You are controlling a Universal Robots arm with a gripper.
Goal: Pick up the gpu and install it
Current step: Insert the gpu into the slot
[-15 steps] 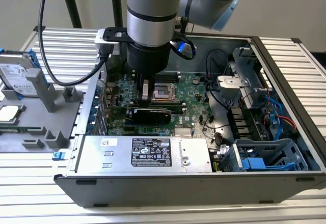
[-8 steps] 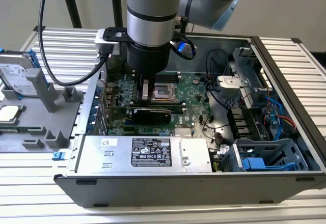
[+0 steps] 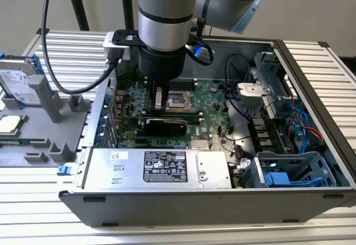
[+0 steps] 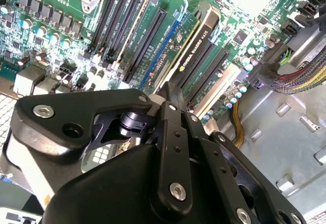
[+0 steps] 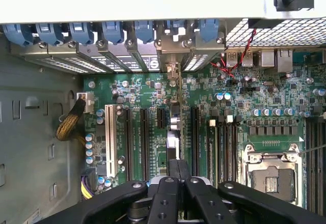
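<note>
Tool (image 3: pixel 160 107) is down inside the open case (image 3: pixel 311 61), fingers closed together on the top edge of the gpu (image 3: pixel 162 126). Card stands on edge across the motherboard (image 3: pixel 214 97), in line with a slot. Pickup not done. Full seating in the slot: cannot tell from here.

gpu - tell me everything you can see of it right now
The gpu is a flat card with a black cover, standing on edge on the green motherboard inside the open computer case, just in front of the processor socket. In the second wrist view its black, gold-trimmed top edge runs alongside the expansion slots. The gripper sits directly above it, and the fingers look closed on its upper edge.
</note>
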